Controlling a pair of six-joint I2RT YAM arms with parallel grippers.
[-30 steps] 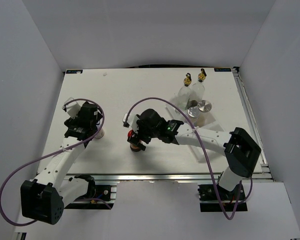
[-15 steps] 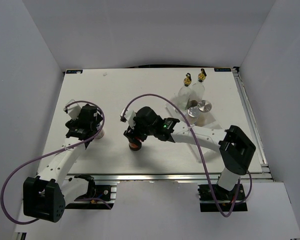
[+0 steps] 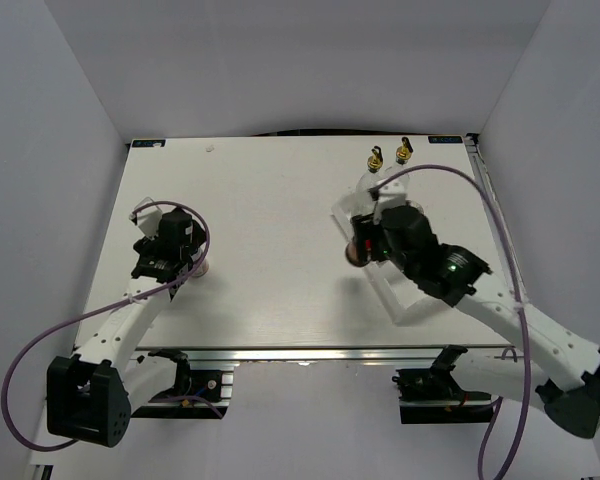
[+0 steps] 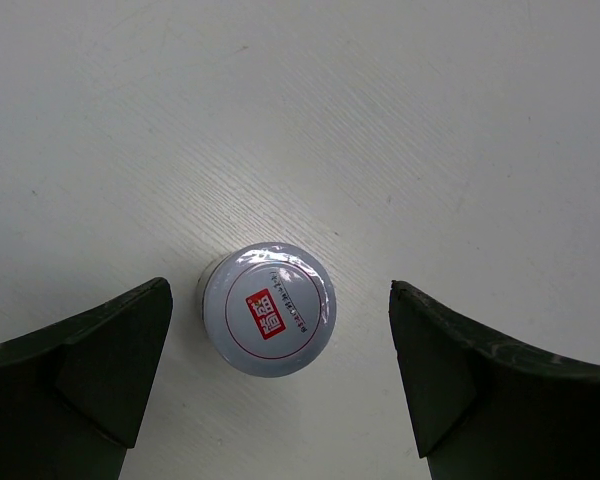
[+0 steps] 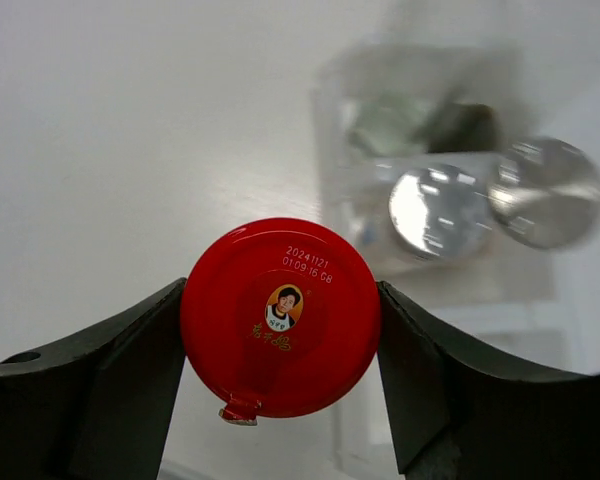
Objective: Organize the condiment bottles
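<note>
My right gripper (image 3: pixel 364 246) is shut on the red-lidded brown jar (image 3: pixel 355 253). It holds the jar by its red lid (image 5: pixel 280 300) at the left edge of the tray, just in front of the two cruets with gold pourers (image 3: pixel 376 160) (image 3: pixel 404 152). Two round silver tops (image 5: pixel 435 210) (image 5: pixel 545 192) show blurred past the jar; the right arm hides them from above. My left gripper (image 3: pixel 170 250) is open above the white-lidded labelled jar (image 4: pixel 268 308), which stands on the table between the fingers (image 4: pixel 100 360), nearer the left one.
The clear-walled white tray (image 3: pixel 408 305) lies at the right of the table, partly under my right arm. A purple cable loops over each arm. White walls close in the table on three sides.
My right arm has carried the red-lidded jar from the table's middle front to the right, up to the tray and cruets. My left gripper has stayed over the white-lidded jar.
</note>
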